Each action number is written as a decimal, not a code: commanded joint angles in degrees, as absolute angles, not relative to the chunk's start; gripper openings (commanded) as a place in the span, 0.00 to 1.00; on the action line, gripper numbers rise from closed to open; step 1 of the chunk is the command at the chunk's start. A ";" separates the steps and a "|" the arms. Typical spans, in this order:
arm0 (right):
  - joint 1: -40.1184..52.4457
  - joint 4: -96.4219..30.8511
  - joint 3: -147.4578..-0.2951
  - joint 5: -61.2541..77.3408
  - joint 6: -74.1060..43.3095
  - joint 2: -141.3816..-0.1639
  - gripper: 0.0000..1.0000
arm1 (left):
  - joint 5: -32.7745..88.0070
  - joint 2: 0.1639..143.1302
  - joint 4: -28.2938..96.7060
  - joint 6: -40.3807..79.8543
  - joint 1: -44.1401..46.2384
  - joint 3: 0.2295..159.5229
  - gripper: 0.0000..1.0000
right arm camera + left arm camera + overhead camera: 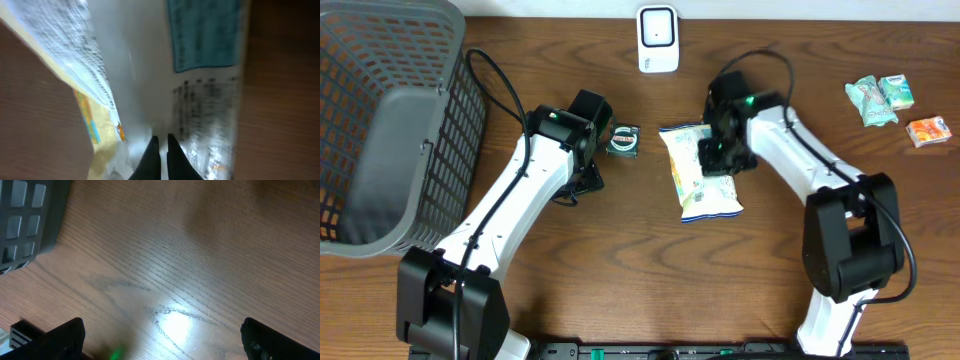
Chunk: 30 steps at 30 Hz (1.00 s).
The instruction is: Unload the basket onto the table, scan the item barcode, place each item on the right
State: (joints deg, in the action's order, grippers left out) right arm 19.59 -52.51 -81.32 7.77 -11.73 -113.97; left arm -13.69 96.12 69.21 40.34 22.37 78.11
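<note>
Worktop [640,270]: brown wood grain. A white scanner [658,38] stands at its far edge, taken here as the reference.

Task item: a snack bag [710,198], pale yellow and white with a blue panel. It lies flat on the worktop on the robot's side of the scanner, slightly to the right of it and clear of it. In the right wrist view the printed back of the bag [210,100] fills most of the frame. The print is too blurred to read, and no barcode can be made out.

Right end effector [161,150]: clenched. It is above the upper part of the bag, at the end nearer the scanner. The two dark fingertips [151,152] are pressed together, with nothing held between them. It is moving over the bag's film, not holding it. The bag is on the wood, not lifted.

Left end effector [165,340]: released. Its fingers [65,337] stand wide apart at the frame's lower corners, with only bare wood and a glare patch between them. It is nearer the robot than the scanner, off to the left, and touches nothing.

Other items:
- A small dark green square packet [622,140] lies near the scanner, on the robot's side and a little left. It is beside the left arm's wrist.
- A grey mesh basket [460,90] stands far left of the scanner. Its corner shows in the left wrist view [25,215].
- Two green-and-white packets [875,98] and an orange packet [928,130] lie well to the right of the scanner, apart from everything else.
</note>
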 commanded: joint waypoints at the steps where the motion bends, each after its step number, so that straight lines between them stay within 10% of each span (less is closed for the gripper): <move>1: 21.04 -51.37 -78.06 9.63 -14.72 -113.56 0.01 | -14.63 95.81 69.60 40.84 22.20 77.78 0.98; 30: 27.83 -66.00 -77.36 8.49 -14.72 -107.92 0.02 | -14.63 95.81 69.60 40.82 22.20 77.78 0.98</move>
